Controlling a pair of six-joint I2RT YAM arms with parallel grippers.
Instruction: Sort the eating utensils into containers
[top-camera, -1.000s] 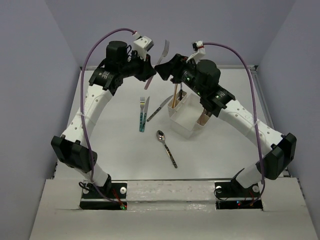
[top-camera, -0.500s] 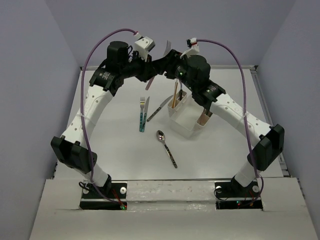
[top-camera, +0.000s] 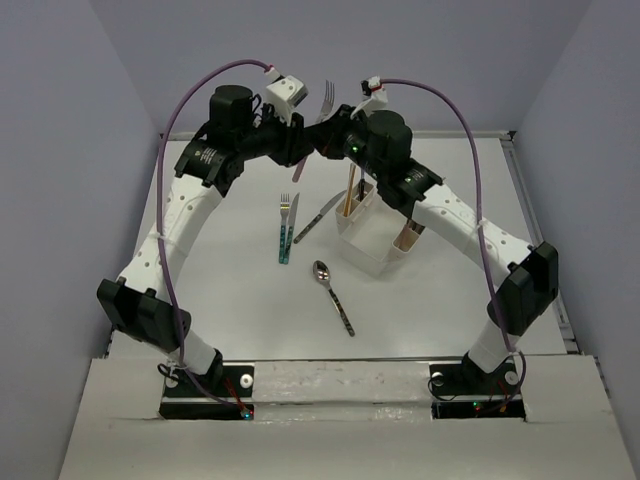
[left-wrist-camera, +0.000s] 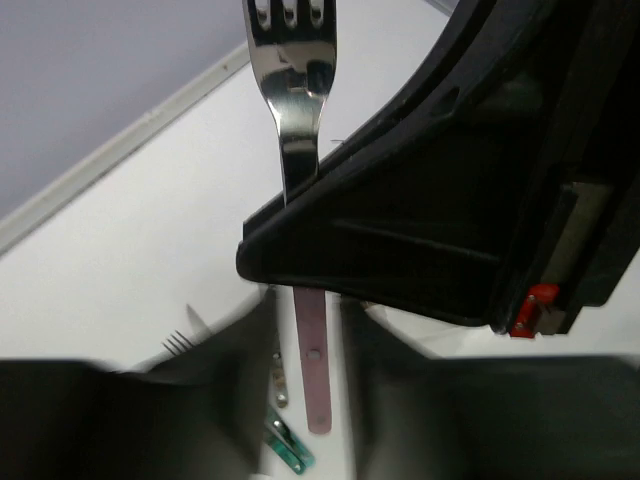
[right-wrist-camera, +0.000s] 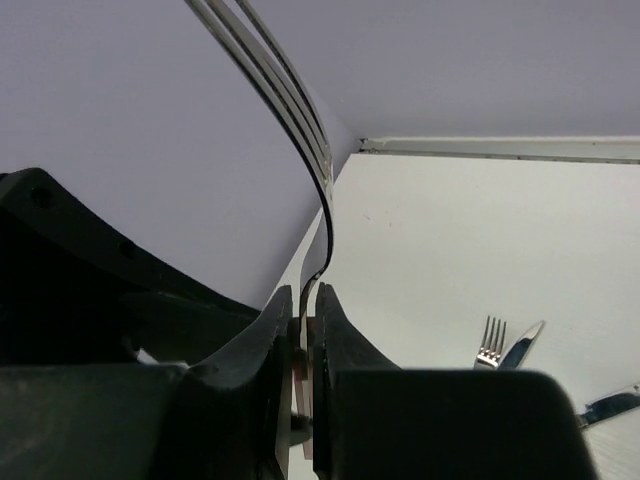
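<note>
A pink-handled fork (top-camera: 325, 101) stands upright in the air at the back, between both arms. My right gripper (top-camera: 327, 140) is shut on its neck, just under the tines (right-wrist-camera: 290, 110), the jaws (right-wrist-camera: 305, 312) pressed flat against the metal. My left gripper (top-camera: 304, 150) is open; the pink handle (left-wrist-camera: 313, 360) hangs free between its spread fingers (left-wrist-camera: 240, 370). The black right gripper body (left-wrist-camera: 450, 200) crosses the fork's stem in the left wrist view. The white caddy (top-camera: 366, 256) stands right of centre with orange chopsticks (top-camera: 350, 190) upright in its far end slot.
On the table left of the caddy lie a teal-handled fork (top-camera: 284, 228) and knife (top-camera: 292, 222) side by side, a second knife (top-camera: 318, 217) at an angle, and a spoon (top-camera: 332, 295) with a dark patterned handle nearer the front. Side walls border the table.
The right gripper came in from the right and shut on the fork's neck. The left gripper, which held the pink handle, has let go and opened.
</note>
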